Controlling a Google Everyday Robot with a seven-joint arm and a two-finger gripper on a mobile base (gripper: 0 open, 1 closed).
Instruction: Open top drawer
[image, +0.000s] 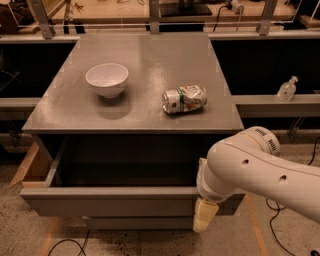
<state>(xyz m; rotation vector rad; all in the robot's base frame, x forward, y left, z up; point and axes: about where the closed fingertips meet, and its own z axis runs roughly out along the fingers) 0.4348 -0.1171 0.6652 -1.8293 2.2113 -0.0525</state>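
Observation:
The top drawer (110, 199) of the grey cabinet stands pulled out toward me, its wide flat grey front at the bottom of the view and its dark interior (125, 162) open to sight. My white arm (250, 167) reaches in from the right. My gripper (204, 216) hangs at the right end of the drawer's front panel, over its top edge. Two cream-coloured fingers show, wide apart.
A white bowl (107, 79) and a crushed can (184, 98) lie on the cabinet top (150, 55). A lower drawer front (135, 223) shows beneath. A sanitiser bottle (286, 90) stands on a ledge at right. Cables lie on the floor. A wooden panel (27, 165) leans at left.

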